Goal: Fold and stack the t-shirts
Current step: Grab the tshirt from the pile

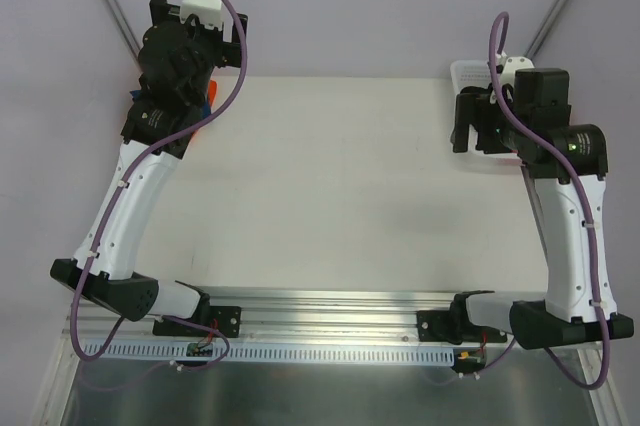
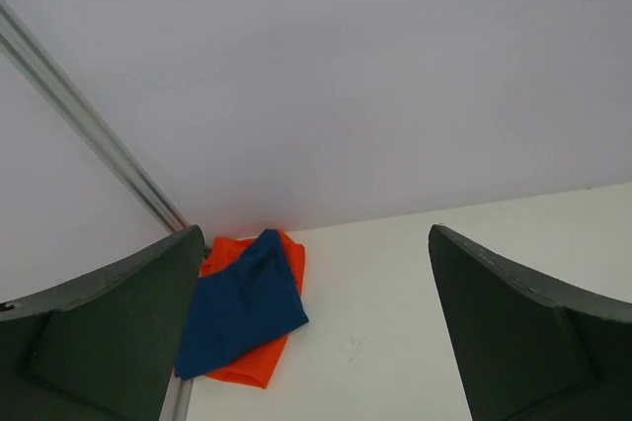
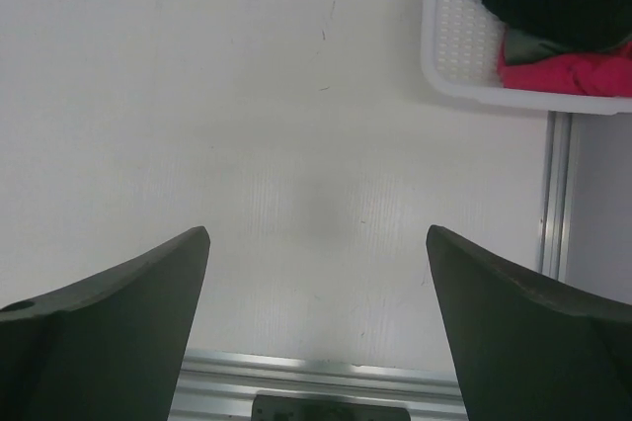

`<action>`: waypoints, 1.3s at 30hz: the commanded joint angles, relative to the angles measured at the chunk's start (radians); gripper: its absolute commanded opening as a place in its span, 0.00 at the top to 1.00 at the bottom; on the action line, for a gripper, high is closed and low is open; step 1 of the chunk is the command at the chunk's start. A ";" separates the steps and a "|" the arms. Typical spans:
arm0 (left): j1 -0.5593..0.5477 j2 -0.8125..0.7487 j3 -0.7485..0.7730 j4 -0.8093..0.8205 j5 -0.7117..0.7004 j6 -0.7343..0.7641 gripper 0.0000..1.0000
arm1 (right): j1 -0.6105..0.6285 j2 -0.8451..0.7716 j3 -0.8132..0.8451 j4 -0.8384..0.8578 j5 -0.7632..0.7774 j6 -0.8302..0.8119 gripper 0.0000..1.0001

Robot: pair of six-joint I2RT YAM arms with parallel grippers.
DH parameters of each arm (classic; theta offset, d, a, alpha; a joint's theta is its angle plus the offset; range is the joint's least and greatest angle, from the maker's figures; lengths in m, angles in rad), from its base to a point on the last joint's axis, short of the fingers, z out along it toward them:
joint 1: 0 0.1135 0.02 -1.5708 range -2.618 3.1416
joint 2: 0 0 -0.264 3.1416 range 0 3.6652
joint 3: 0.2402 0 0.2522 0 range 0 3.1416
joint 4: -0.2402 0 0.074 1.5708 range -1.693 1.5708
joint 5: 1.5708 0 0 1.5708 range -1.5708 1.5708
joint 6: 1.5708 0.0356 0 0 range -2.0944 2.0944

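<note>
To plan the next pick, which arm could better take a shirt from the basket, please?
Right: the right hand, open, hovers beside the basket; the left hand faces the stacked shirts opposite.

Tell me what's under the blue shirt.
An orange shirt lies under the blue shirt, its edges showing above, to the right and below. Its middle is covered, so whether anything else lies beneath cannot be seen.

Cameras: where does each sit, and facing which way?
Top external: above and behind, looking down on white table and both arms.
Left wrist: faces blue cloth t-shirt on orange cloth t-shirt, past open left gripper.
Right wrist: looks down past open right gripper at white slotted plastic basket.
Shared: top view shows that basket too.
</note>
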 commanded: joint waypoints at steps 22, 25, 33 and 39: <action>-0.204 -0.176 -0.534 -0.083 0.406 -0.259 0.05 | -0.088 0.175 -0.118 0.335 0.161 -0.024 0.03; -0.213 -0.134 -0.519 -0.100 0.406 -0.258 0.01 | -0.145 0.338 0.088 0.271 0.139 -0.024 0.01; -0.209 0.044 -0.363 -0.112 0.293 -0.158 0.01 | -0.266 0.680 0.399 0.412 0.127 0.025 0.07; -0.164 0.176 -0.178 -0.127 0.339 -0.138 0.01 | -0.330 0.902 0.498 0.456 0.083 0.073 0.10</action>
